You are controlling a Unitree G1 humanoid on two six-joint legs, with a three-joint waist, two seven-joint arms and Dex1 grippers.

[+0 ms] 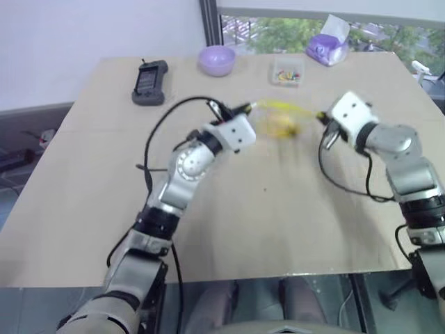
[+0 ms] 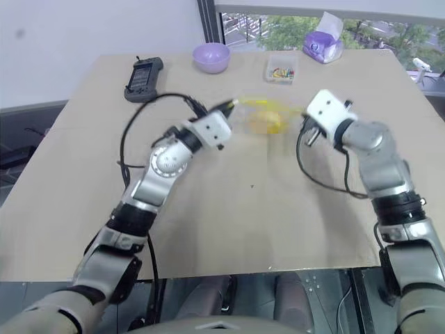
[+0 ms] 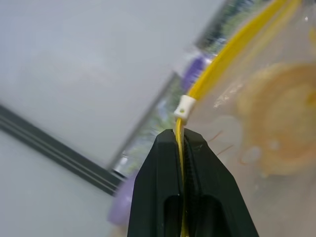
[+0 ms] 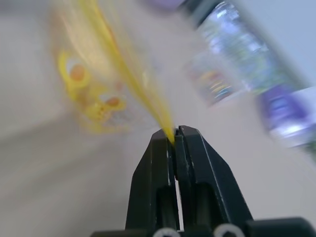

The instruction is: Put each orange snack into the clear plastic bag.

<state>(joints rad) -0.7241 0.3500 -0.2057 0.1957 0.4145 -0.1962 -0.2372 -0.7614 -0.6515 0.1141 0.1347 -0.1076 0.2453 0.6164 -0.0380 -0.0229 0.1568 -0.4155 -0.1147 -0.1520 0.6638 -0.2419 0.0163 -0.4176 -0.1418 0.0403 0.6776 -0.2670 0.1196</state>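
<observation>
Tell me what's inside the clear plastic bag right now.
An orange snack shows through the clear plastic bag, held by its yellow strip between the left gripper and right gripper. Motion blur hides any more.

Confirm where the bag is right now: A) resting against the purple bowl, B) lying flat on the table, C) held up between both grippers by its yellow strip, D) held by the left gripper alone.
C: the left gripper and the right gripper are each shut on the yellow strip of the bag, which hangs between them above the table with an orange snack inside.
</observation>
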